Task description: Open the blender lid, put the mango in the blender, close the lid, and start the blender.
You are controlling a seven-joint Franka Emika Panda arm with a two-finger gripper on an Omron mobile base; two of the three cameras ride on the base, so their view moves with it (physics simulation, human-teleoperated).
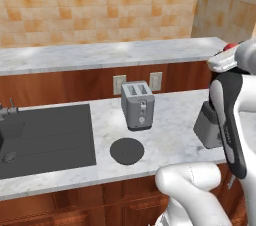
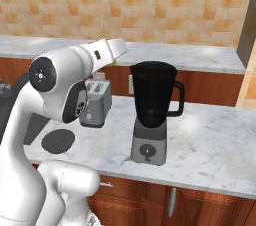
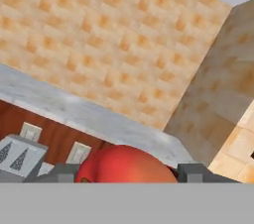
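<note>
The mango (image 3: 126,164) sits at the bottom centre of the hand view, red-orange, wedged between the two dark fingertips (image 3: 196,172), so the gripper (image 3: 124,173) is clenched on the mango. In the left base view a speck of it shows red at the upper right edge, by the white hand.

The blender (image 2: 151,112) stands at the centre of the right base view on the marble counter (image 2: 210,145), its dark jar uncovered, handle to the right, round dial on the grey base. The white arm crosses the upper left of that frame, partly in front of the toaster (image 2: 97,102).

The blender lid (image 1: 127,150) lies flat on the counter at lower centre of the left base view, just in front of the toaster. A dark sink (image 1: 45,140) fills the left. Two wall outlets (image 1: 156,81) sit behind the toaster. No writing is readable.
</note>
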